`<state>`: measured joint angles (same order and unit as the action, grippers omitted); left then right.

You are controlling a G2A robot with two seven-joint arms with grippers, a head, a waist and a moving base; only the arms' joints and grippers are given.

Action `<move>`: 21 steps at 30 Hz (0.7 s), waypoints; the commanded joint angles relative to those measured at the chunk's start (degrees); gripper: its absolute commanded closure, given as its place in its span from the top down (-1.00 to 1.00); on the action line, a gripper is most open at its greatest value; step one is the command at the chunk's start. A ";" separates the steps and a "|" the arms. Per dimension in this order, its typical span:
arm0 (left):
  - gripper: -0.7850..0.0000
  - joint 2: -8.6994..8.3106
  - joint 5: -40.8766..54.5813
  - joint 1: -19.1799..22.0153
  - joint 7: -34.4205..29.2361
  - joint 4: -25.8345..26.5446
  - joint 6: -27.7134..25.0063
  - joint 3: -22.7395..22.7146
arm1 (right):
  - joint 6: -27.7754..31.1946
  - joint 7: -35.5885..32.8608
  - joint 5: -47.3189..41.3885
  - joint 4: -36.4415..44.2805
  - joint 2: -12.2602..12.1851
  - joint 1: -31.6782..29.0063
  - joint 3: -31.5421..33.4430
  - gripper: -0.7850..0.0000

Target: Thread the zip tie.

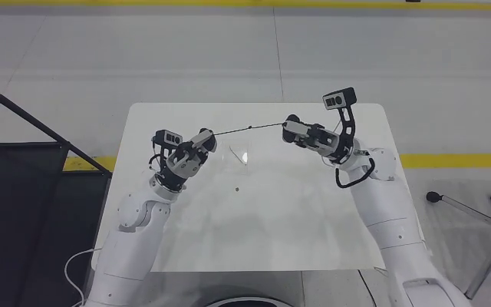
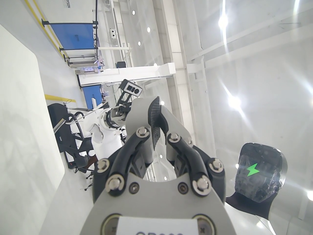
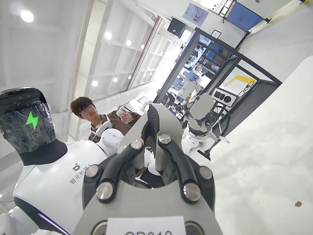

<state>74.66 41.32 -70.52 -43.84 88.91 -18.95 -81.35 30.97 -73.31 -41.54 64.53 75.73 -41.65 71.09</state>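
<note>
**Fingers (image 2: 154, 121) pinched shut, zip tie (image 1: 249, 128) strung between both grippers**

Left gripper (image 2: 156, 102): fingers fully closed, ribbed black pads pressed flat together, tips meeting. Right gripper (image 3: 152, 108): same, fingers (image 3: 168, 123) closed, dark pads face to face. The strap is too thin to make out between the pads in either wrist view.

Top view: the zip tie is a thin dark line over the far half of the white table (image 1: 307, 230). One end sits at the tip of the left gripper (image 1: 205, 139), the other at the tip of the right gripper (image 1: 291, 127), so each gripper grips one end. The strap runs nearly straight with a slight bow. Its right end is a bit farther from the robot than its left. The grippers are well apart and face each other, with the strap between them. Cannot tell how high the strap sits above the table top.

Also in the top view: a small dark dot (image 1: 237, 188) on the table, nearer the robot than the strap, roughly midway between the arms.

The left wrist view looks along its closed fingers toward the right arm's wrist camera (image 2: 130, 89), farther off. The right wrist view looks along its own closed fingers to the left gripper (image 3: 201, 106), farther off, with the grey finger backs toward the lens. It also shows a small brown speck (image 3: 297, 203) on the table. Cannot tell if the speck is the same mark as the dot.
</note>
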 commanded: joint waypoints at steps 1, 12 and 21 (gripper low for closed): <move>-1.00 -0.03 0.05 -0.15 0.04 0.02 -0.12 -0.03 | 0.00 0.00 0.01 0.29 -0.09 -0.24 0.11 -1.00; -0.65 -0.12 -0.38 -0.66 0.12 0.66 -0.48 0.34 | -1.82 -1.82 1.65 1.55 -0.19 -0.05 -1.68 -1.00; 1.00 -0.22 -4.90 -0.95 4.28 1.92 -1.24 0.34 | -1.01 0.19 7.15 3.22 0.03 1.10 -4.43 -1.00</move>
<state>74.45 37.21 -71.37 -40.42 90.62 -19.93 -80.90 29.79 -73.49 -34.84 67.63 75.76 -40.60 66.71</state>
